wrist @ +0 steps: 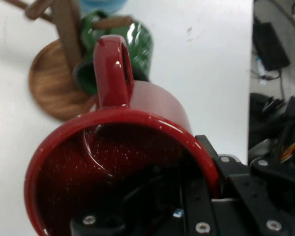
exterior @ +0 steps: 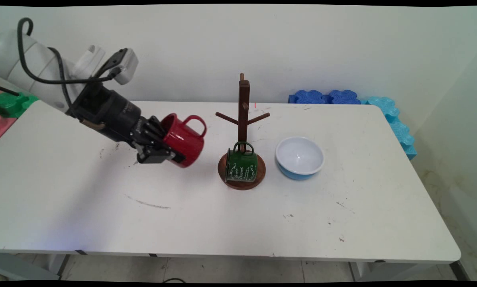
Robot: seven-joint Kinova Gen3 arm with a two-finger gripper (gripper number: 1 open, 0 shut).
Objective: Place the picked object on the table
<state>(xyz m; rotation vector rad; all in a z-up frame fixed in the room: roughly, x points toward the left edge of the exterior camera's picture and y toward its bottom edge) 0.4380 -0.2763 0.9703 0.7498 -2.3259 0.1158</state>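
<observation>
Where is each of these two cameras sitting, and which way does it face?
Main view: it stands above the table's near side, looking down across it at the wall; the arm enters from the left, its gripper clamped on a red mug's rim.
Hand view: it rides on the hand, looking along the gripper into the red mug; black linkage shows at the bottom.
Shared: the red mug, green mug and wooden mug tree.
</observation>
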